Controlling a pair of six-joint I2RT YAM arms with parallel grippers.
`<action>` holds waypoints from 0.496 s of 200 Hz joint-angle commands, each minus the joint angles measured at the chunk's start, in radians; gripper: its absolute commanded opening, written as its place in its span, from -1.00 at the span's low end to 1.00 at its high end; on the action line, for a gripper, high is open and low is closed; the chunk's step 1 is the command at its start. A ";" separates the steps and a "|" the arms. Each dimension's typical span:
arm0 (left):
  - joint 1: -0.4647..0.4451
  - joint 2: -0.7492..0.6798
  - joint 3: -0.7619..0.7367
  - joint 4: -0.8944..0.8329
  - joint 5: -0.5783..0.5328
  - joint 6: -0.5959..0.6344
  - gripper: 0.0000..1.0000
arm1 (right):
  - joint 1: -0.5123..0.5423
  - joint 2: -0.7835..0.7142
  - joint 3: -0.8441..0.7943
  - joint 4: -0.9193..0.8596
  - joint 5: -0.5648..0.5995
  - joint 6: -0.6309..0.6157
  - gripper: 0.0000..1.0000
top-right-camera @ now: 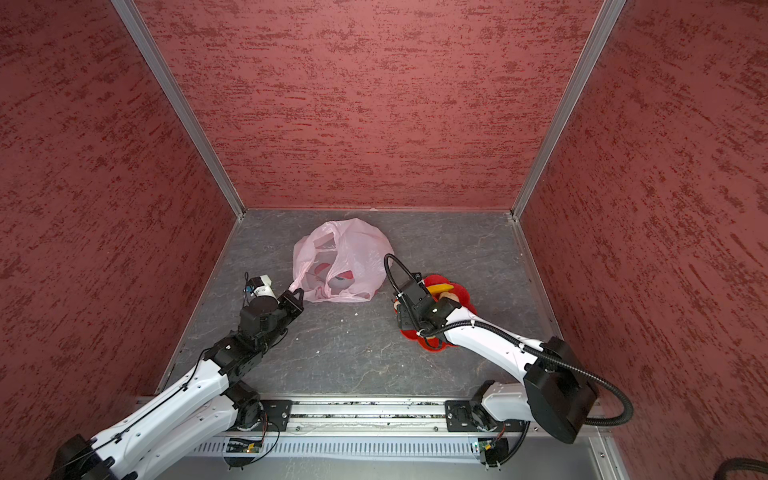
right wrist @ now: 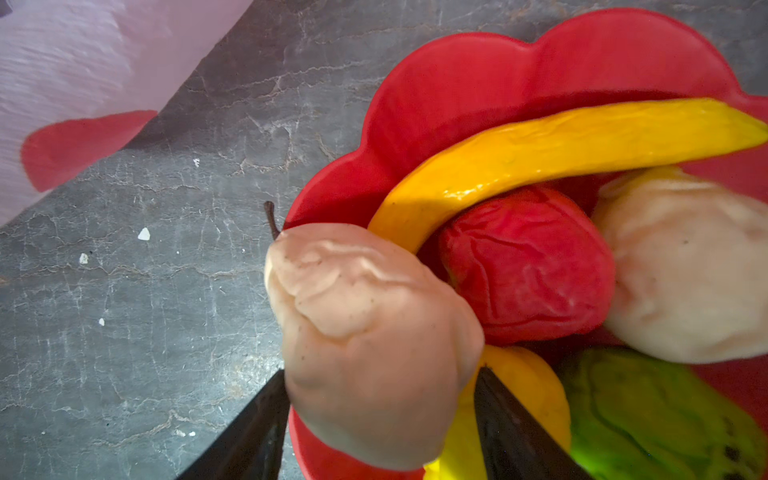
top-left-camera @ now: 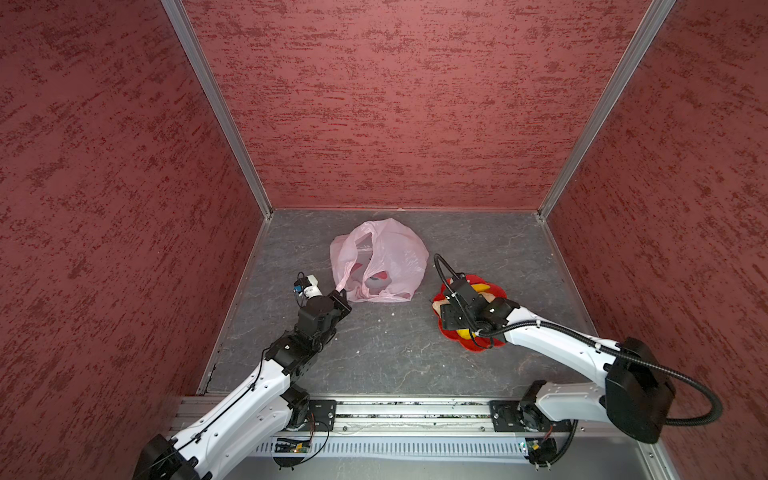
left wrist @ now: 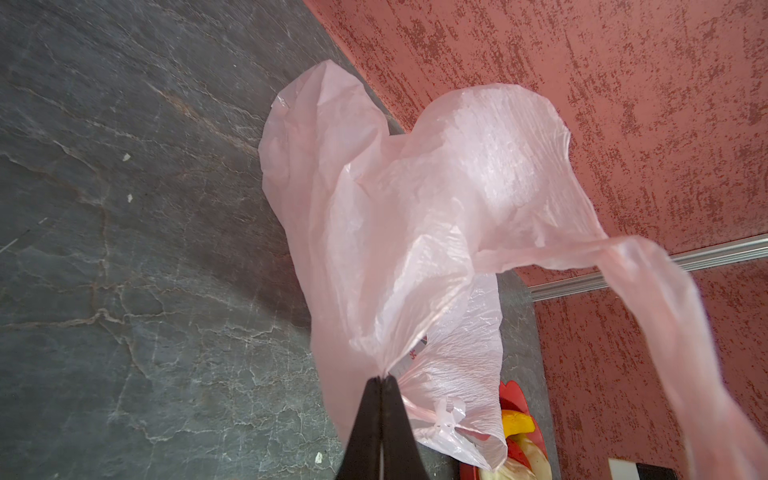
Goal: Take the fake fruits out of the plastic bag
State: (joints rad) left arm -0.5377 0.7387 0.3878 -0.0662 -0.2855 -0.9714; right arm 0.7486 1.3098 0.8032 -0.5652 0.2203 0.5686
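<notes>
The left end effector (left wrist: 380, 383) is fully closed, its two black fingers pinching a gathered fold of the plastic bag (top-left-camera: 399, 249). The bag lies crumpled on the worktop (top-left-camera: 395, 353), toward the back wall. To its right stands the red plate (right wrist: 457, 83). The right end effector (right wrist: 382, 372) hangs over the plate, jaws set wide apart, with a beige fruit (right wrist: 365, 324) between them at the plate's rim; I cannot tell whether the fingers (right wrist: 511, 428) press on it. On the plate lie the banana (right wrist: 561, 149), red fruit (right wrist: 528, 266), second beige fruit (right wrist: 685, 266), green fruit (right wrist: 648, 415) and yellow fruit (right wrist: 532, 386).
</notes>
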 commanded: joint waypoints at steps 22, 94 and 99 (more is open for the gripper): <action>-0.002 -0.004 0.000 0.015 0.010 0.004 -0.96 | -0.007 -0.006 0.018 -0.001 0.003 0.008 0.45; -0.002 0.034 0.000 0.049 0.016 0.006 -0.96 | -0.008 -0.109 0.064 -0.035 0.038 0.030 0.54; -0.001 0.040 0.000 0.053 0.016 0.007 -0.96 | -0.008 -0.117 0.068 -0.038 0.041 0.031 0.55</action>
State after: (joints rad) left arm -0.5377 0.7620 0.3878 -0.0452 -0.2848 -0.9714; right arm 0.7479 1.2480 0.8227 -0.5854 0.2276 0.5739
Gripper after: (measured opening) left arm 0.046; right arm 0.769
